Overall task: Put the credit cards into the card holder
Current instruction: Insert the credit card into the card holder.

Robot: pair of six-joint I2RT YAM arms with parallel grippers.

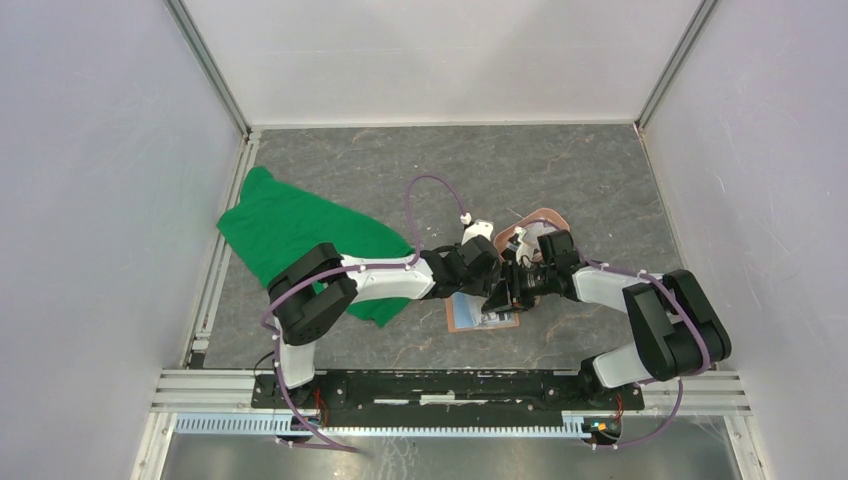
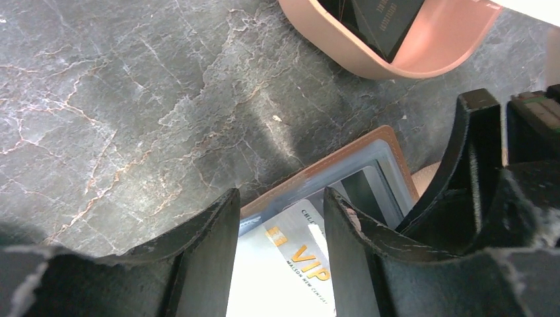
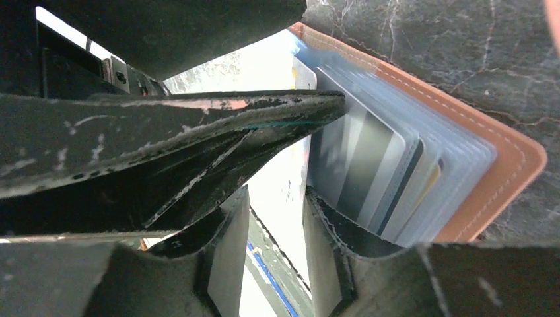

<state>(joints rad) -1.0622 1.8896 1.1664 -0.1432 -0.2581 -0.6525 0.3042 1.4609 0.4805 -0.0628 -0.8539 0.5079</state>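
The tan-orange card holder [image 1: 470, 318] lies open on the table in front of both arms, and both grippers meet over it. Its blue-grey pockets [image 3: 422, 178] hold several cards fanned on edge. My left gripper [image 2: 280, 224] stands open above the holder [image 2: 343, 162], with a silver credit card marked VIP [image 2: 290, 257] lying between its fingers, corner towards a pocket. I cannot tell whether the fingers touch it. My right gripper [image 3: 274, 244] is open too, over a white card [image 3: 284, 178]. One left finger [image 3: 264, 109] crosses the right wrist view.
A salmon-pink oval tray [image 2: 396, 63] stands just beyond the holder with a dark card [image 2: 383, 20] in it; the tray [image 1: 545, 218] shows behind the grippers. A green cloth [image 1: 290, 235] lies at the left. White walls close in the table.
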